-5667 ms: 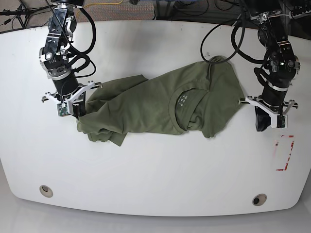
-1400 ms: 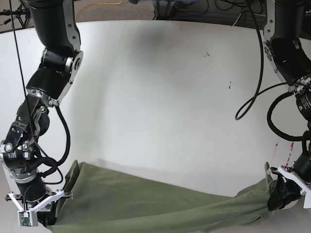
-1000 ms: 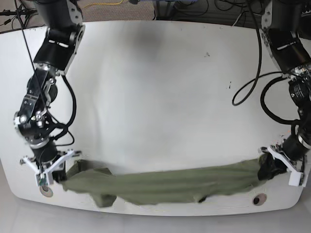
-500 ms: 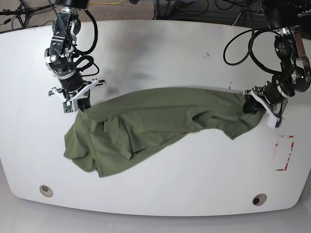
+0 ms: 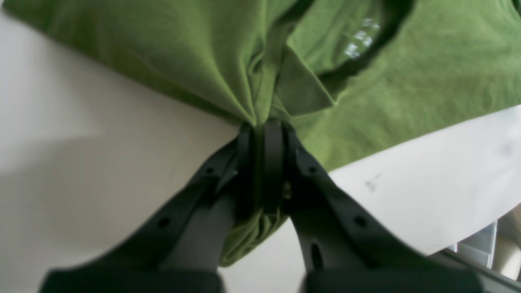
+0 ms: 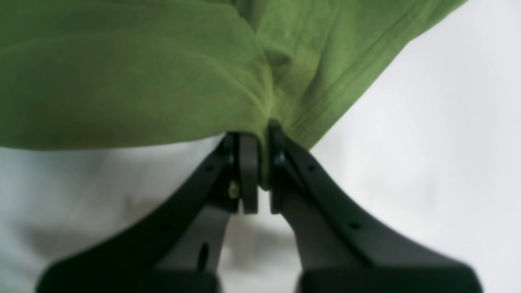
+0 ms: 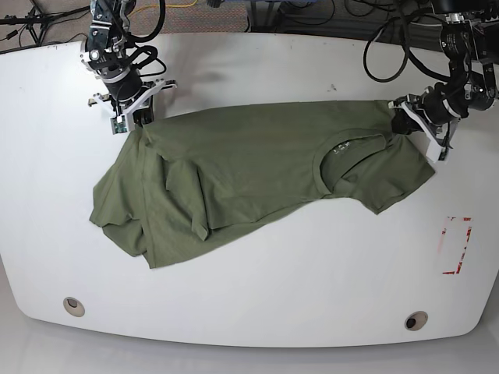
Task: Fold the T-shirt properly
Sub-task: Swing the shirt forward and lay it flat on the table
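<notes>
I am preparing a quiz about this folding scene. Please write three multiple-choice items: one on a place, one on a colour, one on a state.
1. Where does the collar of the T-shirt lie in the base view?
A. toward the picture's right side
B. at the picture's left end
C. off the table

2. What colour is the rectangle outline marked on the table?
A. blue
B. red
C. yellow

3. How do the left gripper and right gripper stand?
A. both open
B. one open
C. both shut on cloth

Answers: 1 A, the neck opening sits right of centre; 2 B, the outline shows red; 3 C, both wrist views show fabric pinched between the fingers.
</notes>
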Controlling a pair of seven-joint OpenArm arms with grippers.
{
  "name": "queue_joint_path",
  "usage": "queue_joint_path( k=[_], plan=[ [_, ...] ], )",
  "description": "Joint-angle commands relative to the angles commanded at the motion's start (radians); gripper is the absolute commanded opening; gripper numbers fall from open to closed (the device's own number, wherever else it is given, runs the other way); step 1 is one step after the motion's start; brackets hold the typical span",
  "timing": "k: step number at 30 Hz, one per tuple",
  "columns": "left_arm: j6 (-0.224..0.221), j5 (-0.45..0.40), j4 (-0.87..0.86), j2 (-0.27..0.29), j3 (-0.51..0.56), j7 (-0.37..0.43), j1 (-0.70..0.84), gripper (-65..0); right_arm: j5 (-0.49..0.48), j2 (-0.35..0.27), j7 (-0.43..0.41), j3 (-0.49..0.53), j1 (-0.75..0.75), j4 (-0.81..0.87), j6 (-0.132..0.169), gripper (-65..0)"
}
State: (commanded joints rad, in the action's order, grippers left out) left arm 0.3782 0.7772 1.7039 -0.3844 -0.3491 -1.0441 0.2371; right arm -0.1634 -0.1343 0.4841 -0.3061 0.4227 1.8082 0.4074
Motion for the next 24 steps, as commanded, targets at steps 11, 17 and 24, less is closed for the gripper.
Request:
queue_joint_path(
  k=[11, 17, 24],
  plan=[
    [-0.002, 0.002, 0.008, -0.048, 0.0, -0.002, 0.052, -65.0, -0.006, 0.0, 0.002, 0.003, 0.049, 0.002, 0.002, -61.8],
    [-0.002, 0.002, 0.008, -0.048, 0.0, -0.002, 0.071, -65.0, -0.006, 0.02, 0.002, 0.002, 0.057, 0.003, 0.006, -60.6],
    [-0.002, 0.002, 0.008, -0.043, 0.0, -0.002, 0.084, -65.0, -0.006, 0.049, 0.002, 0.002, 0.054, 0.054, 0.005, -35.0]
  ],
)
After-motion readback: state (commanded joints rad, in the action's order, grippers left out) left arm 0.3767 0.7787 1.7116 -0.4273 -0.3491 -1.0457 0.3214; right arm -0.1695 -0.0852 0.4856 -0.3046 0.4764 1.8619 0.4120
